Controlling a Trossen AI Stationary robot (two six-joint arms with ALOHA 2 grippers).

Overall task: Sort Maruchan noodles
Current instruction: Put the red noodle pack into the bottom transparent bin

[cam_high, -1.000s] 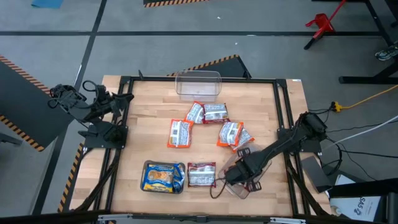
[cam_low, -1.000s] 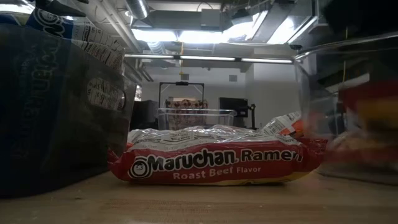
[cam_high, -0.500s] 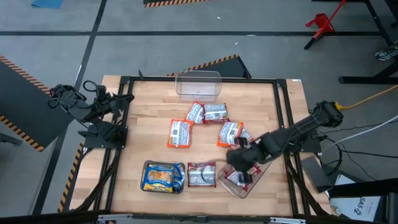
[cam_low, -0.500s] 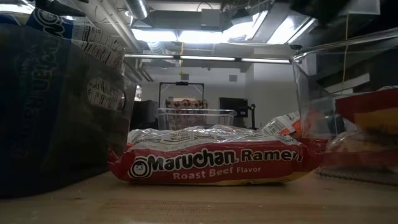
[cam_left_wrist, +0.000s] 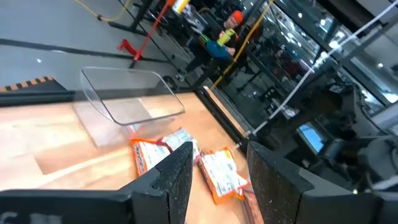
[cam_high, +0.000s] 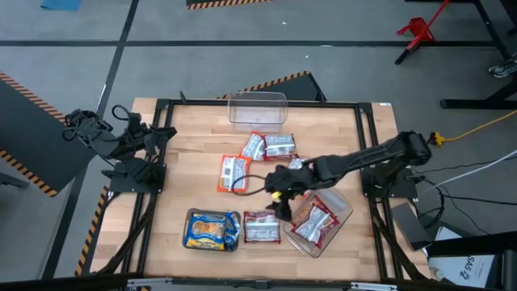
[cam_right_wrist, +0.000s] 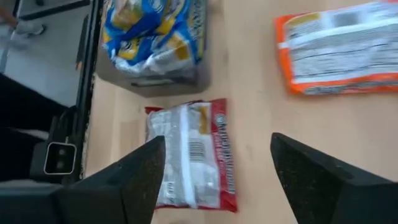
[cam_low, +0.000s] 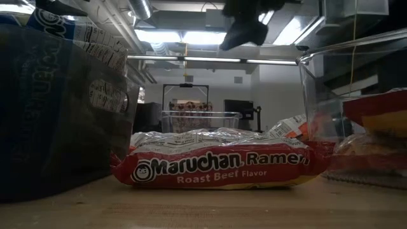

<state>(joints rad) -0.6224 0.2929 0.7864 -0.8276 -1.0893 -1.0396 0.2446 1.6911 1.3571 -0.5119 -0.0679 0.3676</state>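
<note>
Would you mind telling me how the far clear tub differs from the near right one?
The far tub is empty; the near right tub holds red-and-white packets. The far tub sits square to the table edge; the near right tub lies angled. Both are clear rectangular plastic.

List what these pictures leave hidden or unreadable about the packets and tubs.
- Blue-and-yellow packets, high view: their number in the tub is unclear; they overlap.
- Clear tub by the right gripper, high view: its red packets overlap, count unclear.
- Roast beef packet, low view: hides the packets behind it.
</note>
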